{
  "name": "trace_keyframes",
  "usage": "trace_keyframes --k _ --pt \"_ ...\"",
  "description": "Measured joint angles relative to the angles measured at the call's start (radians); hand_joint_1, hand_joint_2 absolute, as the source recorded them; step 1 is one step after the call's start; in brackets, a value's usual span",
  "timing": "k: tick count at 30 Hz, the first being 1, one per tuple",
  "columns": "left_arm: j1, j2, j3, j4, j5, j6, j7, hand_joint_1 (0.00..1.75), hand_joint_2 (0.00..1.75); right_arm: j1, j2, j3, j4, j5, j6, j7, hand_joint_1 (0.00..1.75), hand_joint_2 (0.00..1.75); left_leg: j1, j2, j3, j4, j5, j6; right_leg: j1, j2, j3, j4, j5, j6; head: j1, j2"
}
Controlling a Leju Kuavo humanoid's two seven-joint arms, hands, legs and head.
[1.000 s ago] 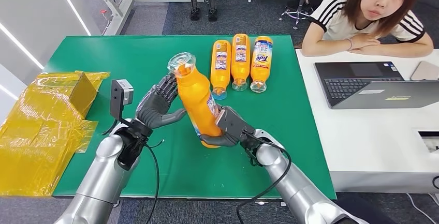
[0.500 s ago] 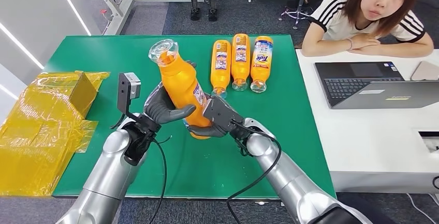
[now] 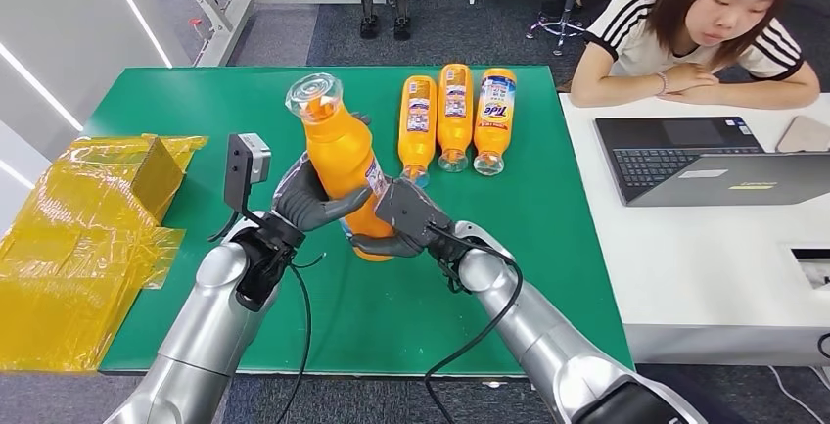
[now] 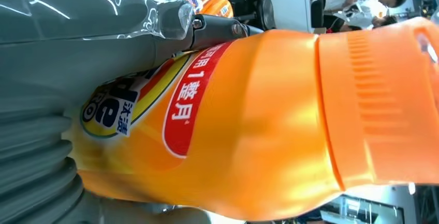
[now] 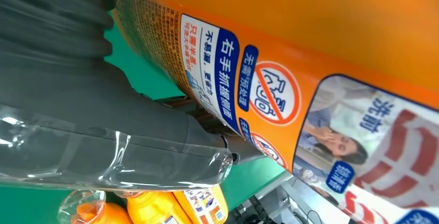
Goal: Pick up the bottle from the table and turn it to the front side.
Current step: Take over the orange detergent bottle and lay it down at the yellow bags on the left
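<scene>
Orange bottle point(image 3: 342, 164) between both hands' fingers point(image 3: 333, 212)

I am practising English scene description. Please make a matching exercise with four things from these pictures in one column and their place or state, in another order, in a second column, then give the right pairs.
Things:
1. held bottle
2. three bottles
3. laptop
4. yellow wrapping

Places or states:
A. open on the white table
B. lying side by side on the green table
C. at the green table's left edge
D. lifted, gripped by the left hand and the right hand

Pairs: 1-D, 2-B, 3-A, 4-C
</scene>
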Motion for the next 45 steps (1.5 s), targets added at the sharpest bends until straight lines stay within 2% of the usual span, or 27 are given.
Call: trace_keyframes --k 3,5,6,9,10,12,19,22,26,29,32,34,37,41,45 --pt "0.001 0.001 0.001 0.000 0.012 0.017 -0.001 1.75 1.75 -0.003 0.001 0.003 0.017 0.002 -0.005 -0.006 1.37 1.75 0.000 0.000 0.000 0.000 0.000 0.000 0.000 0.000 0.000 0.000 0.000 0.000 0.000 0.000" --pt "0.002 0.002 0.002 0.002 0.019 0.024 -0.002 1.75 1.75 -0.003 0.001 0.005 0.024 0.002 -0.008 -0.011 1.29 1.75 0.000 0.000 0.000 0.000 0.000 0.000 0.000 0.000 0.000 0.000 0.000 0.000 0.000 0.000" --pt "0.002 0.003 0.002 0.003 0.022 0.026 -0.003 1.75 1.75 -0.003 0.001 0.007 0.027 0.002 -0.009 -0.013 1.16 1.75 0.000 0.000 0.000 0.000 0.000 0.000 0.000 0.000 0.000 0.000 0.000 0.000 0.000 0.000" --pt "0.003 0.006 0.003 0.007 0.027 0.029 -0.006 1.75 1.75 -0.002 0.001 0.014 0.033 0.003 -0.009 -0.019 0.27 1.75 0.000 0.000 0.000 0.000 0.000 0.000 0.000 0.000 -0.001 0.000 0.000 0.000 0.000 0.000" --pt "0.003 0.007 0.003 0.008 0.027 0.029 -0.007 1.75 1.75 -0.002 0.001 0.017 0.034 0.003 -0.009 -0.019 0.08 1.75 0.000 0.000 0.000 0.000 0.000 0.000 0.000 0.000 -0.001 0.000 0.000 0.000 0.000 0.000" --pt "0.003 0.008 0.003 0.010 0.028 0.032 -0.010 1.75 1.75 0.001 0.001 0.022 0.036 0.005 -0.008 -0.019 0.00 1.75 0.000 0.000 0.000 0.000 0.000 0.000 0.000 0.000 -0.001 0.000 0.000 0.000 0.000 0.000" --pt "-0.002 0.014 0.005 0.012 0.021 0.054 -0.026 1.75 1.75 0.035 -0.005 0.031 0.040 0.007 -0.009 -0.023 0.00 1.75 0.000 0.000 0.000 0.000 0.000 0.000 0.000 0.000 -0.001 0.000 0.000 0.000 0.000 0.000" --pt "-0.027 0.022 0.005 0.019 -0.042 0.101 -0.052 1.75 1.75 0.056 -0.017 0.031 0.039 0.000 -0.008 -0.025 0.00 1.75 0.000 0.000 0.000 0.000 0.000 0.000 0.000 0.000 -0.001 0.000 0.000 0.000 0.000 0.000" --pt "-0.093 0.028 0.001 0.050 -0.208 0.194 -0.104 1.75 1.75 0.076 -0.031 0.031 0.036 -0.008 -0.010 -0.036 0.00 1.75 0.000 0.000 0.000 0.000 0.000 0.000 0.000 0.000 -0.001 0.000 0.000 0.000 0.000 0.000" --pt "-0.174 0.028 -0.018 0.092 -0.378 0.282 -0.133 1.75 1.75 0.102 -0.044 0.033 0.017 -0.014 -0.011 -0.044 0.00 1.75 0.000 0.000 0.000 0.001 0.000 0.000 0.000 0.000 -0.001 0.000 0.001 0.000 0.000 0.000" --pt "-0.250 0.028 -0.050 0.129 -0.549 0.376 -0.141 1.75 1.75 0.126 -0.061 0.035 -0.015 -0.018 -0.012 -0.043 0.00 1.75 0.000 0.000 -0.001 0.000 0.000 0.000 0.000 0.000 -0.001 0.000 0.001 0.000 0.000 0.000" --pt "-0.285 0.027 -0.067 0.144 -0.597 0.400 -0.141 1.75 1.75 0.138 -0.071 0.035 -0.036 -0.019 -0.012 -0.040 0.00 1.75 0.000 0.000 -0.001 0.000 0.000 0.000 0.000 0.000 -0.001 0.000 0.001 0.000 0.000 0.000" --pt "-0.316 0.027 -0.092 0.163 -0.685 0.458 -0.127 1.75 1.75 0.152 -0.084 0.035 -0.062 -0.020 -0.016 -0.038 0.00 1.75 0.000 0.001 -0.001 0.001 0.000 0.000 0.000 0.000 -0.002 0.000 0.001 0.000 0.000 0.000" --pt "-0.348 0.040 -0.141 0.188 -0.915 0.583 -0.072 1.75 1.75 0.182 -0.106 0.033 -0.109 -0.025 -0.025 -0.046 0.00 1.75 0.000 0.001 -0.001 0.000 0.000 0.000 0.000 0.000 -0.002 0.000 0.001 0.000 0.000 0.000" --pt "-0.356 0.066 -0.175 0.200 -1.020 0.615 -0.050 1.75 1.75 0.206 -0.128 0.026 -0.150 -0.030 -0.026 -0.055 0.00 1.75 0.000 0.002 -0.001 0.000 0.000 0.000 0.000 0.002 -0.002 0.000 0.001 0.000 0.000 0.000"
